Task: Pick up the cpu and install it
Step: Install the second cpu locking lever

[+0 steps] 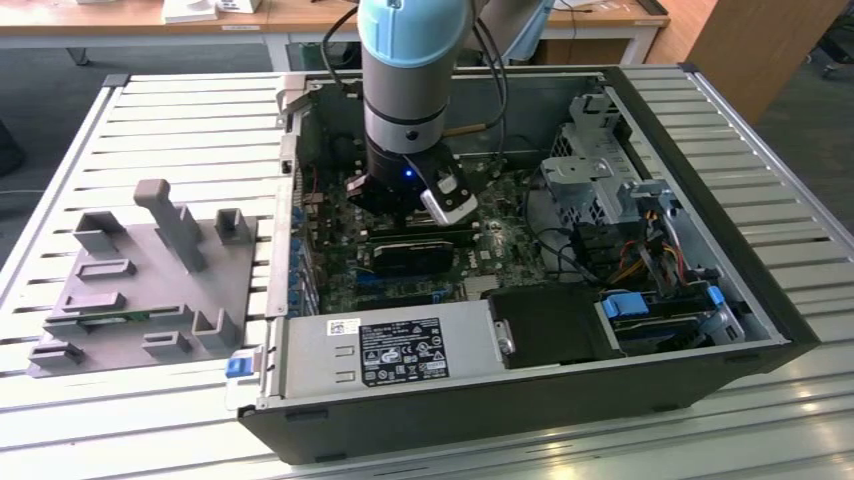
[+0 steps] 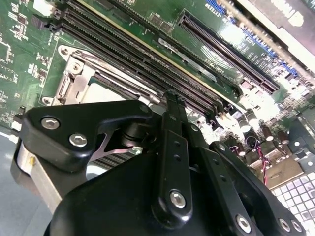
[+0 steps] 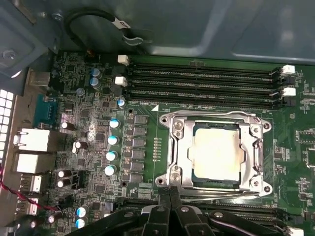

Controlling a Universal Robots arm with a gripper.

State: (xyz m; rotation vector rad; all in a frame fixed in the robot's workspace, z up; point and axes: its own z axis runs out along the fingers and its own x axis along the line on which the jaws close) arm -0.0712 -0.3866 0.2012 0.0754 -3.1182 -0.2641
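The cpu (image 3: 216, 150), a flat square chip with a pale metal top, lies flat inside the motherboard socket (image 3: 173, 147), framed by the socket's open metal bracket. In the first wrist view my gripper (image 3: 170, 192) is shut with nothing between its black fingertips, which meet just outside one edge of the bracket, beside the cpu and not over it. The second wrist view shows the black fingers (image 2: 172, 128) pressed together, with the socket bracket (image 2: 74, 73) just beyond them. In the exterior view the gripper (image 1: 400, 205) hangs low inside the open computer case, covering the socket.
Memory slots (image 3: 202, 86) run along one side of the socket, and small capacitors (image 3: 112, 147) stand on another. The case walls (image 1: 694, 200), the power supply (image 1: 387, 350) and cable bundles (image 1: 627, 250) crowd the arm. A grey fixture plate (image 1: 147, 280) lies on the slatted table at the exterior view's left.
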